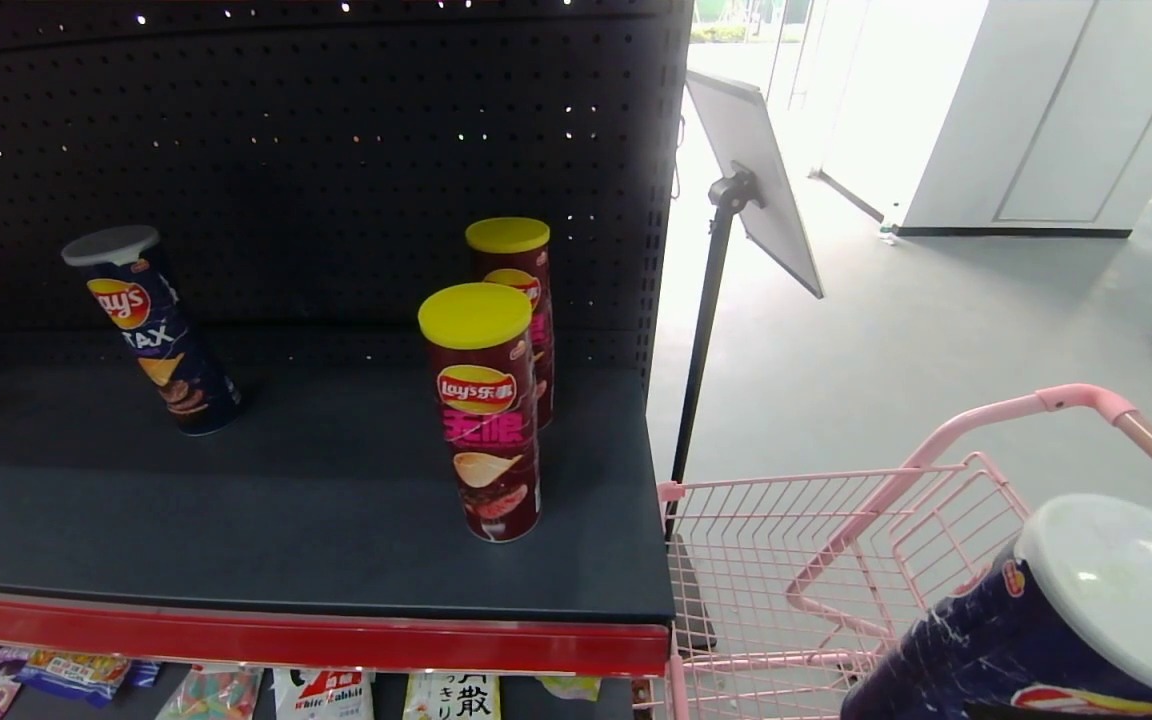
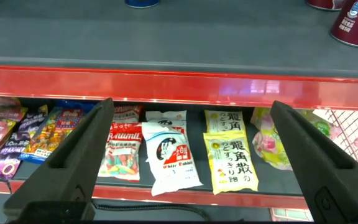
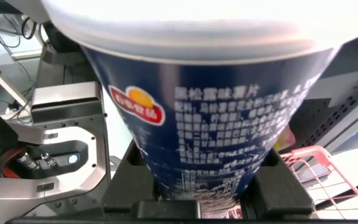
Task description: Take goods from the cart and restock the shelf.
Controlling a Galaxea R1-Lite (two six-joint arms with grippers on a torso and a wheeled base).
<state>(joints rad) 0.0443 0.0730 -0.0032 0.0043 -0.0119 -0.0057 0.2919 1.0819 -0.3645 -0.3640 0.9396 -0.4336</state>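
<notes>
On the dark shelf stand two maroon chip cans with yellow lids, one in front and one behind it. A dark blue chip can with a grey lid stands at the shelf's left. The pink wire cart sits to the shelf's right. Above the cart, a second dark blue chip can is raised; my right gripper is shut on its body. My left gripper hangs open in front of the red shelf edge, with nothing between its fingers.
Snack bags lie on the lower shelf under the red edge. A tilted sign board on a black pole stands between shelf and cart. The perforated back wall closes the shelf behind. Bare shelf lies between the blue can and the maroon cans.
</notes>
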